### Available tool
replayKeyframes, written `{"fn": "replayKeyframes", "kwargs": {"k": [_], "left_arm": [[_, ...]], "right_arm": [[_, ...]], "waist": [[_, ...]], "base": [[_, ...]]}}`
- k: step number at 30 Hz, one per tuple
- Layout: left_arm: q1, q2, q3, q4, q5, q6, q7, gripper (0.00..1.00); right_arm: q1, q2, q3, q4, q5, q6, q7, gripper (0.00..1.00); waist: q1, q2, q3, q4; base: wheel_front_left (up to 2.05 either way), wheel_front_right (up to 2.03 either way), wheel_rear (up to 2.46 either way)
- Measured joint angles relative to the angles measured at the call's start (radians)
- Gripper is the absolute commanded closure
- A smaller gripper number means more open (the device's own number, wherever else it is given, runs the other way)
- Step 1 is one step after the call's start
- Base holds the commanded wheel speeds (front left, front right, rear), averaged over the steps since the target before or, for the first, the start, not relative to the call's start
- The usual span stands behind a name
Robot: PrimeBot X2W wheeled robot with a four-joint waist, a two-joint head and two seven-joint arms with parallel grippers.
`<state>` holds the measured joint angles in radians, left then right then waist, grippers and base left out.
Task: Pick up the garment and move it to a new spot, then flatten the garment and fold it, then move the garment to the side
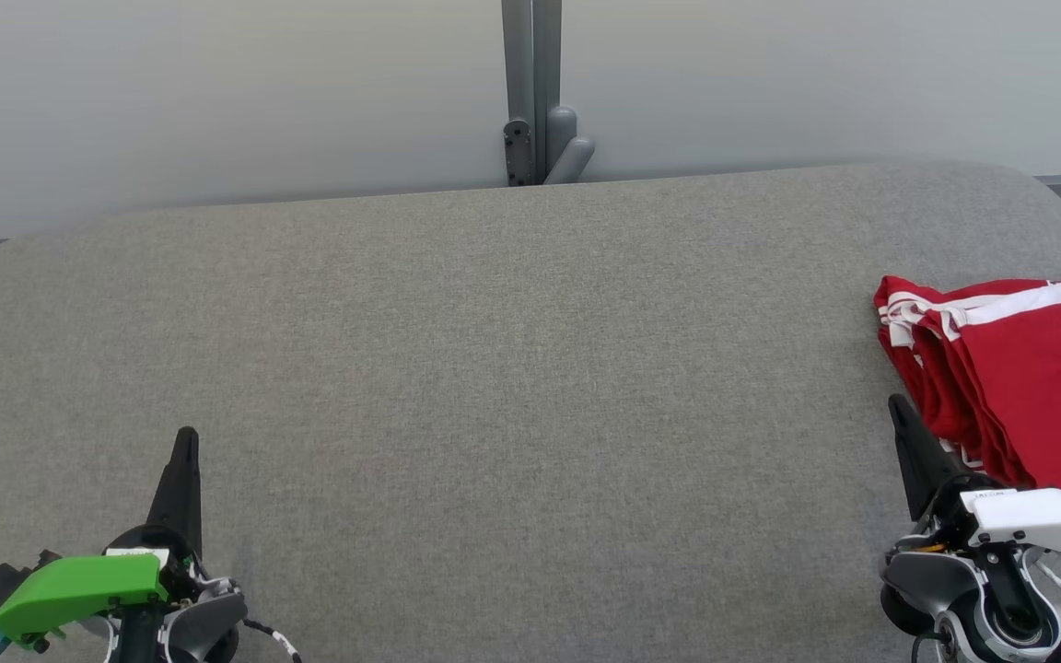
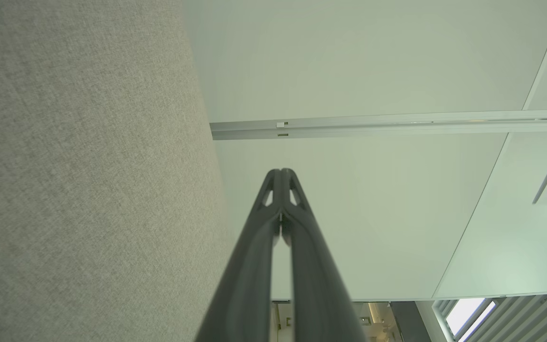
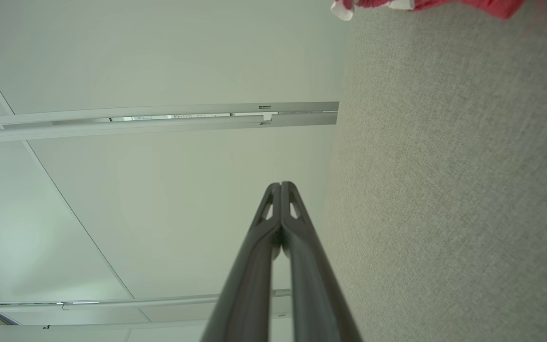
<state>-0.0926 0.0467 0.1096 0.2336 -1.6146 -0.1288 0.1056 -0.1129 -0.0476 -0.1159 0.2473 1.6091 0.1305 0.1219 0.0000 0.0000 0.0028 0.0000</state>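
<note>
Your left gripper (image 1: 186,435) is at the lower left over the grey pad (image 1: 530,368), fingers pressed together and holding nothing. Your right gripper (image 1: 895,402), also closed and empty, is at the lower right, its tip just beside the shorts (image 1: 1019,368). They lie in layered folds at the pad's right edge, partly out of frame.

bench: wide grey woven-fabric bench (image 1: 512,368), far corners rounded | behind: plain pale grey wall panel (image 1: 217,92) | centre back: grey metal upright post (image 1: 531,74), small darker grey bracket (image 1: 518,152) at its foot (just above the bench's far edge) | left wrist view, lower right: grey slatted window blinds (image 2: 539,318), daylight between
</note>
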Motion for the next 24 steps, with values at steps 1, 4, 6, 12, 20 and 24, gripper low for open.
{"fn": "replayKeyframes", "kwargs": {"k": [1, 4, 6, 12, 20, 24], "left_arm": [[0.000, 0.000, 0.000, 0.000, 0.000, 0.000, 0.000, 1.00], [0.000, 0.000, 0.000, 0.000, 0.000, 0.000, 0.000, 1.00], [0.000, 0.000, 0.000, 0.000, 0.000, 0.000, 0.000, 1.00], [0.000, 0.000, 0.000, 0.000, 0.000, 0.000, 0.000, 1.00], [0.000, 0.000, 0.000, 0.000, 0.000, 0.000, 0.000, 1.00], [0.000, 0.000, 0.000, 0.000, 0.000, 0.000, 0.000, 1.00]], "right_arm": [[0.000, 0.000, 0.000, 0.000, 0.000, 0.000, 0.000, 1.00], [0.000, 0.000, 0.000, 0.000, 0.000, 0.000, 0.000, 1.00], [0.000, 0.000, 0.000, 0.000, 0.000, 0.000, 0.000, 1.00], [0.000, 0.000, 0.000, 0.000, 0.000, 0.000, 0.000, 1.00], [0.000, 0.000, 0.000, 0.000, 0.000, 0.000, 0.000, 1.00], [0.000, 0.000, 0.000, 0.000, 0.000, 0.000, 0.000, 1.00]], "waist": [[0.0000, 0.0000, 0.000, 0.000], [0.0000, 0.0000, 0.000, 0.000], [0.0000, 0.0000, 0.000, 0.000], [0.0000, 0.0000, 0.000, 0.000], [0.0000, 0.0000, 0.000, 0.000], [0.0000, 0.0000, 0.000, 0.000]], "base": [[0.00, 0.00, 0.00], [0.00, 0.00, 0.00], [0.00, 0.00, 0.00], [0.00, 0.00, 0.00], [0.00, 0.00, 0.00], [0.00, 0.00, 0.00]]}}
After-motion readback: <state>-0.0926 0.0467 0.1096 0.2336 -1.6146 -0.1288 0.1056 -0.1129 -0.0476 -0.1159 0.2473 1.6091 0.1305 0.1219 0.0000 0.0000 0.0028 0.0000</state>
